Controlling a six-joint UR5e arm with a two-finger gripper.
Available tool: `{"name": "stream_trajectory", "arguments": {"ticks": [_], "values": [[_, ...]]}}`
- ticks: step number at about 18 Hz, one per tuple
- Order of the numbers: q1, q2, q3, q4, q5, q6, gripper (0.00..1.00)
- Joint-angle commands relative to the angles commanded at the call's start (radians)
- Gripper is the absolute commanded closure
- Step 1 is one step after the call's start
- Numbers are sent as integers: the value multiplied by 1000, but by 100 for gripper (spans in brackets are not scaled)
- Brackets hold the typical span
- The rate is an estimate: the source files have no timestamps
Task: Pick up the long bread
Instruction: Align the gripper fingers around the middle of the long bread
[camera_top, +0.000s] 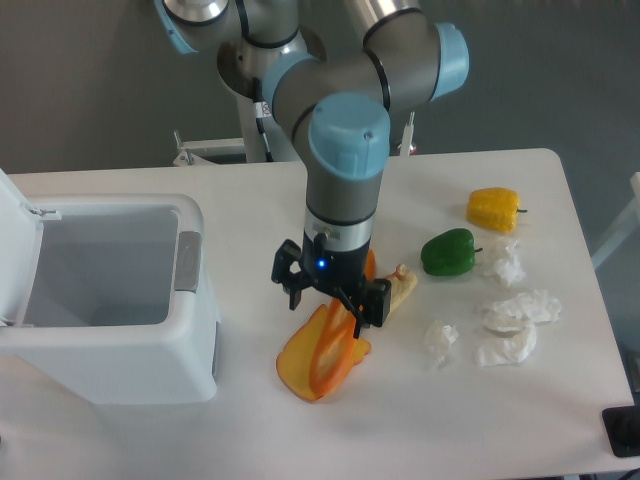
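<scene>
Long bread (333, 355), a slim glossy orange toy loaf with rounded ends, lies slanted just below the middle of the frame, its lower end resting on a wide flat orange-yellow slab (292, 365) with a smooth, shiny surface. Its upper end runs up under the gripper (331, 302), so only the lower half and the upper tip show. The black jaws stand on either side of the loaf's upper part, but whether they press on it cannot be told from this view. A small blue light glows on the gripper body, and above it rises a matt grey wrist with a pale blue plastic cap.

Just right of the gripper lies a small pale beige chunk (397, 289) with a rough, crusty look, touching or nearly touching the loaf. Farther right sit a glossy green pepper (447, 251) and, above it toward the right edge, a lumpy yellow pepper (494, 208), each with a short dark stem. Several crumpled white paper wads (510, 327) are scattered at the lower right, soft and creased in shape.

At the left of the frame stands a white plastic bin (110, 300) with rounded corners, its lid swung open and a grey latch on its right wall. Everything rests on a smooth white worktop (480, 420) with a rounded corner at the upper right.
</scene>
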Motion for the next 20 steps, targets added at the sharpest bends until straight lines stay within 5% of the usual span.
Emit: {"name": "stream_trajectory", "arguments": {"ticks": [6,20], "values": [[5,-67,5,5,-11,8,0],[9,-87,9,8,-11,12,0]]}}
